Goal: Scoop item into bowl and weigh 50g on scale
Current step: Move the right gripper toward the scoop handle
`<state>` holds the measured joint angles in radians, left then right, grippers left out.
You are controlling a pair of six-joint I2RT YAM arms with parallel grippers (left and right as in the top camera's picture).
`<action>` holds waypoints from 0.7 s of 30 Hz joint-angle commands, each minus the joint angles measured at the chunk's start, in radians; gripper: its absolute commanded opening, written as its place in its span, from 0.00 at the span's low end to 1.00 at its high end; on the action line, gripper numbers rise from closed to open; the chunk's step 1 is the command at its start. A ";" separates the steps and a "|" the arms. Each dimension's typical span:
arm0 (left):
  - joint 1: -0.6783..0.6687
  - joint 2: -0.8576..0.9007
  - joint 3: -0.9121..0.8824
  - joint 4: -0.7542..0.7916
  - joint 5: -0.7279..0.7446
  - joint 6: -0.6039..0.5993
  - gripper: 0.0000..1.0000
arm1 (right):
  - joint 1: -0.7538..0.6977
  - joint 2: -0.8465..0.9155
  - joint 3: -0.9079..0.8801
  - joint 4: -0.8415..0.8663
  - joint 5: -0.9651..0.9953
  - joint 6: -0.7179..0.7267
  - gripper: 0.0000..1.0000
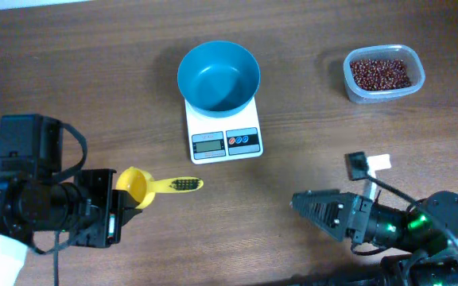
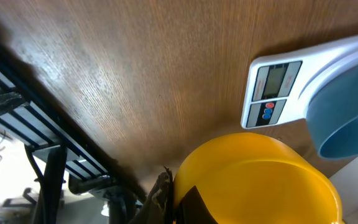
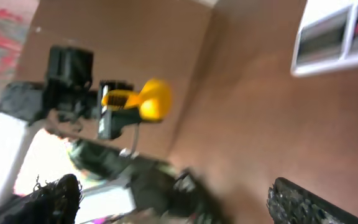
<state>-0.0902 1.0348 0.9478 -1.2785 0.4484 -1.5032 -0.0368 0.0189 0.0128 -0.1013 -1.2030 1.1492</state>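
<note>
The beans [image 1: 382, 74] lie in a clear rounded-square tub [image 1: 414, 89] at the far right of the bench [image 1: 94, 63], a shallow dark red-brown layer covering its floor. Well to their left, the teal bowl [image 1: 219, 75] sits on the white scale [image 1: 223, 135] and shows no beans inside. It hides the far part of the scale, leaving only the near strip in view. That strip, with the grey display [image 1: 207, 144] and the red and blue buttons [image 1: 243, 141], faces the near edge. The digits are too small to read.

Near and to the left of the scale is a yellow scoop [image 1: 137, 186]. Its long axis runs left to right, with the cup at the left and the ribbed handle pointing right. The left pincer [image 1: 122, 200] is closed on the cup end. In the left wrist view the cup fills the bottom of the frame, cut off by its edge, with a dark finger [image 2: 191, 205] against its wall, but the exact contact is hard to make out.

The right pincer [image 1: 302, 204] is at the near right, well apart from the tub, pointing left with its jaws spread wide and nothing between them. The right wrist view is blurred. Beside that arm lies a small black-and-white piece [image 1: 368, 164] that I cannot identify.
</note>
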 commanded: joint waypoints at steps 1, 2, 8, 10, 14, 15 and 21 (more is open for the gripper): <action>-0.074 0.037 -0.005 0.043 0.000 0.016 0.00 | -0.003 0.003 -0.007 0.003 -0.039 0.090 0.99; -0.101 0.052 -0.005 0.068 0.000 0.016 0.00 | -0.003 0.003 -0.007 0.003 -0.010 0.076 0.99; -0.192 0.137 -0.005 0.126 -0.096 0.016 0.00 | -0.003 0.003 -0.007 0.071 -0.029 -0.051 0.94; -0.193 0.157 -0.005 0.129 -0.097 0.013 0.00 | -0.003 0.003 -0.007 0.072 -0.027 -0.051 0.94; -0.194 0.180 -0.005 0.179 -0.097 0.011 0.00 | -0.003 0.003 -0.003 0.072 -0.019 -0.049 0.94; -0.194 0.185 -0.005 0.198 -0.097 0.011 0.00 | -0.003 0.005 0.005 0.072 -0.019 -0.042 0.94; -0.193 0.187 -0.005 0.269 -0.098 0.008 0.00 | -0.003 0.055 0.049 0.072 0.031 0.064 0.94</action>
<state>-0.2794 1.2186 0.9474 -1.0256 0.3649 -1.5002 -0.0368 0.0406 0.0177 -0.0353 -1.2049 1.1591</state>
